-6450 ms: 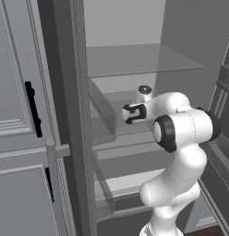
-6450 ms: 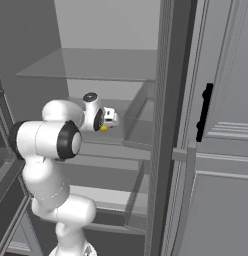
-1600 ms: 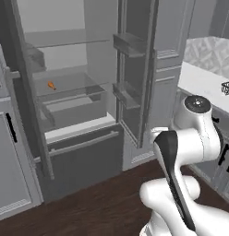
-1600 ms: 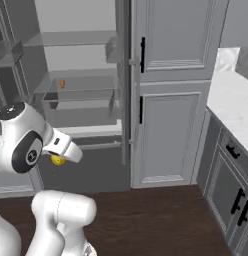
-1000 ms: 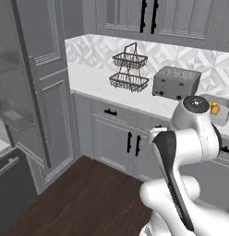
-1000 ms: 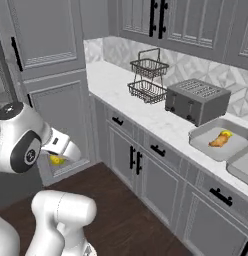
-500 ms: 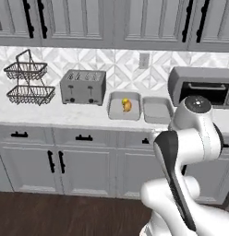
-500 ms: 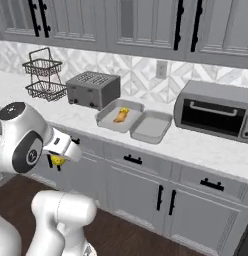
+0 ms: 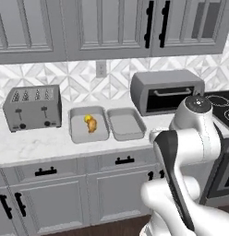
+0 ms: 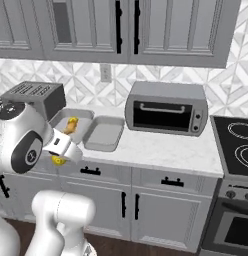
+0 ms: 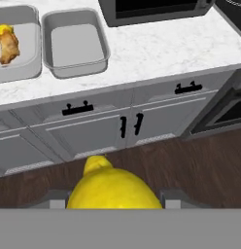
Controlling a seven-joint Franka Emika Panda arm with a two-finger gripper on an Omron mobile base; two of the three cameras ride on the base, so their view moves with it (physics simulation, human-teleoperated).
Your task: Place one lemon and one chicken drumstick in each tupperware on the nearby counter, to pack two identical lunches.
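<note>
The lemon [image 11: 115, 187] sits clenched in the tool [image 10: 60, 159], well short of the tabletop [image 10: 161, 147]; a jolt could drop it before the empty tupperware [image 11: 75, 44].

A: What stands on the long white marble-like counter [image 9: 51, 144]?

B: At the far left, a grey four-slot toaster [image 9: 32, 108] against the patterned tile backsplash [image 9: 65, 76]. Just right of it, two shallow grey rectangular tupperware trays side by side, the left tray [image 9: 88, 125] and the right tray [image 9: 125, 123]. Farther right, a grey toaster oven [image 9: 166, 90] with a dark glass door.

A: Anything in the trays?

B: In the left tray an orange-brown chicken drumstick [image 9: 92, 125], with a small yellow piece at its far end, possibly a lemon, too small to be sure.

A: And the arm?

B: The white robot arm [image 9: 185, 152] rises at the near right, covering the counter's right end.
</note>
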